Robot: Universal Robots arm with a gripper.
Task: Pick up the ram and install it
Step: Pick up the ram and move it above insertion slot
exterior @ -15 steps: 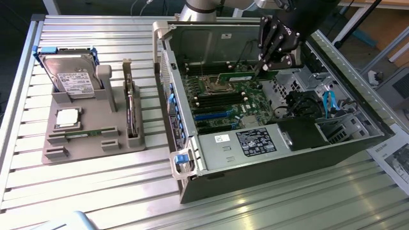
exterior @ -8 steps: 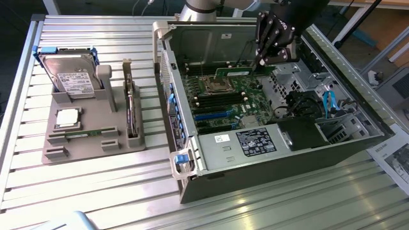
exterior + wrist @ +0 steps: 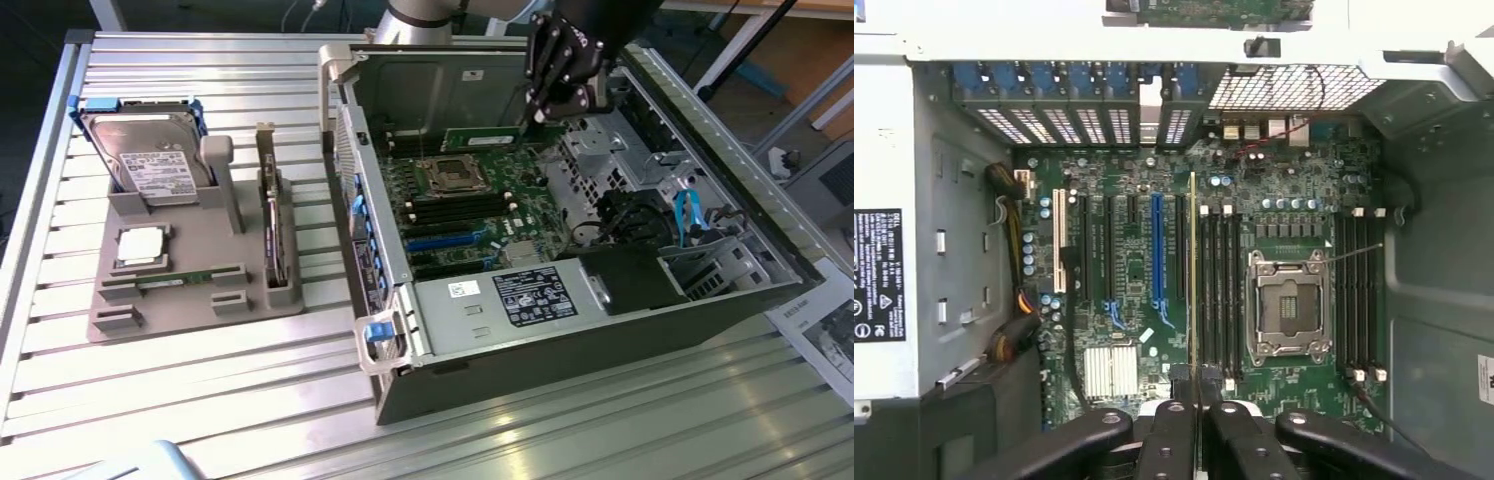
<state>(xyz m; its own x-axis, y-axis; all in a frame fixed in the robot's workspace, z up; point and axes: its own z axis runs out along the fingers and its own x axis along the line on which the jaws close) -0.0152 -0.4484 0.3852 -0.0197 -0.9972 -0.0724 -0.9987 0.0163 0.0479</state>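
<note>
Gripper (image 3: 535, 118) clamped on ram (image 3: 481, 133), gripping one end. Ram edge-down, held above motherboard (image 3: 494, 215) inside computer case (image 3: 574, 350), near CPU socket (image 3: 451, 177), over memory slots (image 3: 1221, 290) beside socket.

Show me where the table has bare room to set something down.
Bare table runs below the grey holder and computer case in the exterior view. The gap between those two is narrow. Inside the case is crowded, with the claw holding the memory stick.
</note>
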